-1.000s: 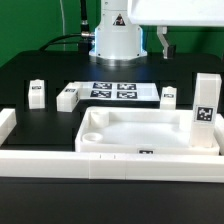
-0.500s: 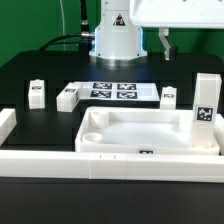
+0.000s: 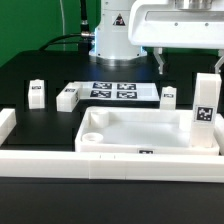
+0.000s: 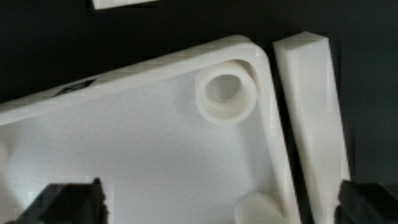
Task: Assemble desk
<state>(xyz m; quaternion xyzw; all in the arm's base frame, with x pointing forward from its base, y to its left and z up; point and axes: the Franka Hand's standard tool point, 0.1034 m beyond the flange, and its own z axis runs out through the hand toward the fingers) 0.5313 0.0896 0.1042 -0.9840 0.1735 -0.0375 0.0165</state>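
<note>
A: Where's the gripper, and what's in it?

B: The two-finger gripper w/ dark fingers hangs over the right end (exterior view's right) of the white plastic rectangular tray-like tabletop; jaws spread wide, nothing between them; we're holding nothing.

A: And the tabletop?

B: Flat on the black table, hollow side up; its near rim looks pressed to the long white border wall. In the wrist view one round corner socket shows beneath the gripper; a white bar runs just beside that edge, a thin dark gap between; prob. the wall, we can't be sure.

A: Legs?

B: Four white square legs w/ black-white tags. A first leg, a second leg and a third leg sit on the table beyond the tabletop, either side of the thin flat white marker board. A fourth leg stands upright at the tabletop's right end; in the tray or behind it, we can't tell.

A: How will it handle?

B: We judge the tabletop stiff, light and smooth, so apt to slide; it's too wide to span, so we'd pinch the raised rim approx. mid-edge, clear of the sockets. The legs look like small rigid blocks; we'd grip across two flat faces, near the middle, so they don't tip.
</note>
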